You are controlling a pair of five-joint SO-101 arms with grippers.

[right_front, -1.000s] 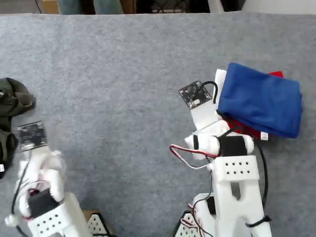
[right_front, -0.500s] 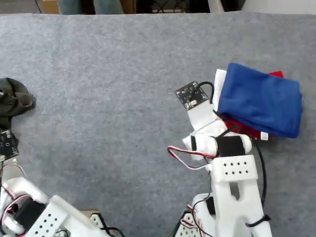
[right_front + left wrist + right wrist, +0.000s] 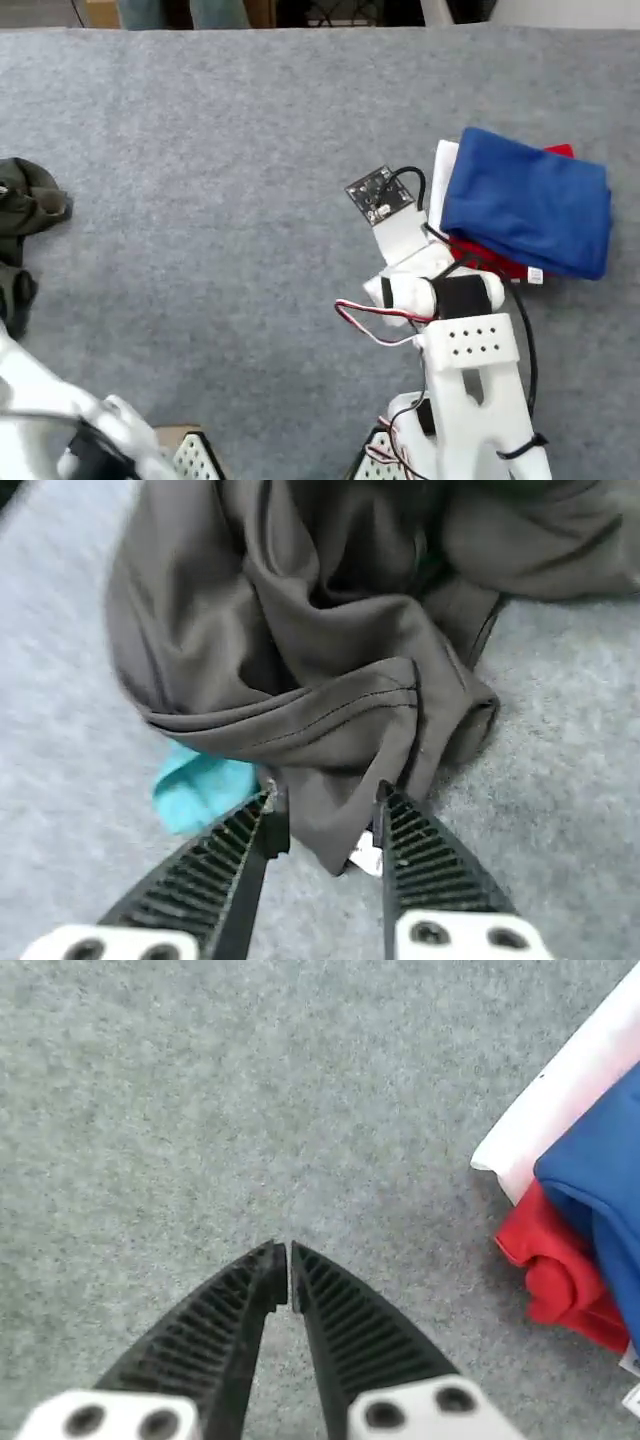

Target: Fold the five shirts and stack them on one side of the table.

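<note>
A crumpled dark grey shirt (image 3: 300,650) lies in a heap at the table's left edge (image 3: 28,200), with a teal cloth (image 3: 200,783) peeking from under it. My left gripper (image 3: 326,818) is open just over the shirt's near hem, whose edge and a small white tag (image 3: 364,858) lie between the fingertips. On the right side sits a stack of folded shirts: blue (image 3: 525,200) on top, red (image 3: 497,263) and white (image 3: 446,163) beneath. My right gripper (image 3: 289,1262) is shut and holds nothing, low over bare carpet beside the stack's white (image 3: 560,1110) and red (image 3: 560,1275) shirts.
Grey carpet (image 3: 220,150) covers the table, open across the middle and back. My right arm (image 3: 440,295) stands at the front right against the stack. My left arm's base (image 3: 60,430) is at the front left corner.
My left arm has swung left toward the dark shirt, its wrist leaving the high view's left edge. The right arm's wrist has turned slightly left; the stack has not moved.
</note>
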